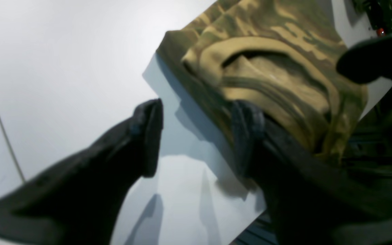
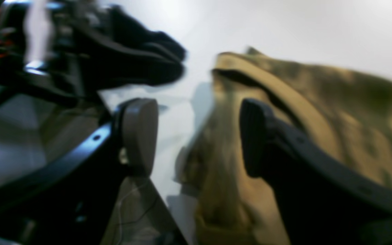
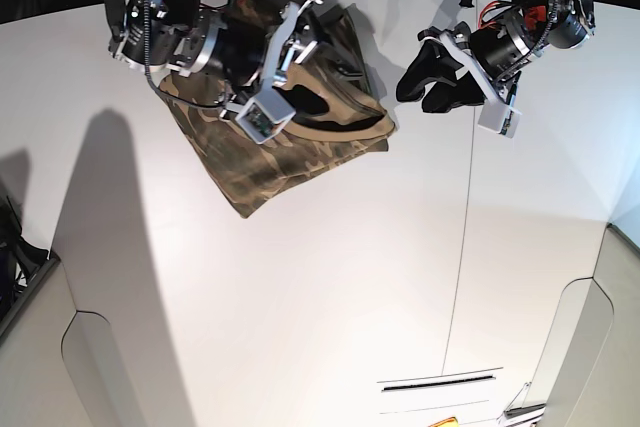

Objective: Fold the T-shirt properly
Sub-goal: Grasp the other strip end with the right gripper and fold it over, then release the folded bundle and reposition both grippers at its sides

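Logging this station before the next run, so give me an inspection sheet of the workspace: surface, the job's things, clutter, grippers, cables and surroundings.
Surface: white table, with a seam line running down it on the base view's right.
Job's things: camouflage T-shirt lies bunched in a partly folded heap at the far edge, collar showing.
Clutter: a small orange item at the near edge, too small to identify.
Grippers: left gripper open, beside the T-shirt's edge, holding nothing; right gripper open over the T-shirt, nothing seen between its fingers.
Cables: red and black wiring on the arm at the base view's right.
Surroundings: grey panels at the near corners; dark background behind the table.
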